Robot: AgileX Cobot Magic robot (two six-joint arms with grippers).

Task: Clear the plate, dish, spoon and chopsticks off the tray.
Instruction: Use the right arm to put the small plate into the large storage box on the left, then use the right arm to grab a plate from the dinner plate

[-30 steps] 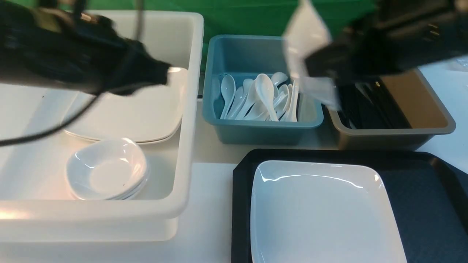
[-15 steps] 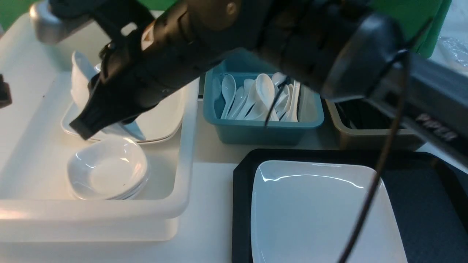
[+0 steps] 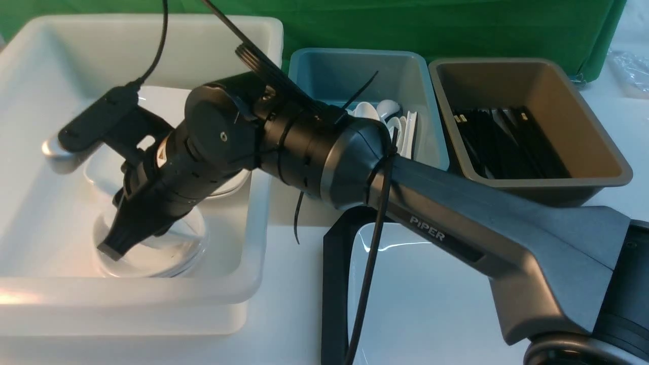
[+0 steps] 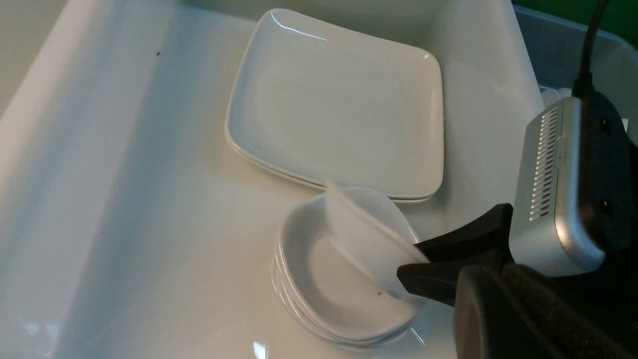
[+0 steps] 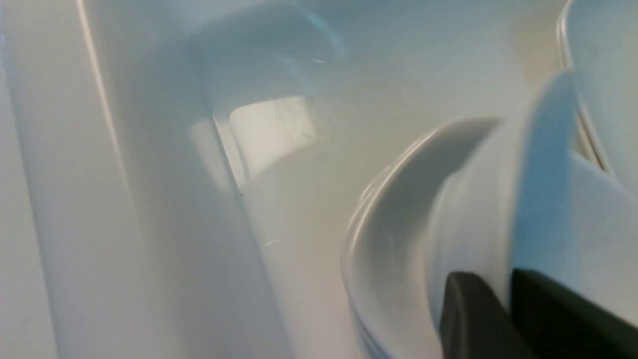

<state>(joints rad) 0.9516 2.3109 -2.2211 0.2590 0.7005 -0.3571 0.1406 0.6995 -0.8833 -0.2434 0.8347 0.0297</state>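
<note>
The dish (image 4: 366,239) stood tilted on edge, its low side inside the top one of the stack of small dishes (image 4: 319,299). My right pincer (image 4: 408,262) was opening to let go of its rim, one finger on each face. That stack sat in the white bin (image 4: 75,149), just beside the stacked plates (image 4: 339,104). My right arm (image 3: 456,223) reached across over the tray (image 3: 332,284), where the plate (image 3: 431,304) lay. Beyond it, spoons (image 3: 388,109) lay in the blue bin (image 3: 350,71) and black chopsticks (image 3: 507,147) in the brown bin (image 3: 598,147). My left pincer was out of sight.
</note>
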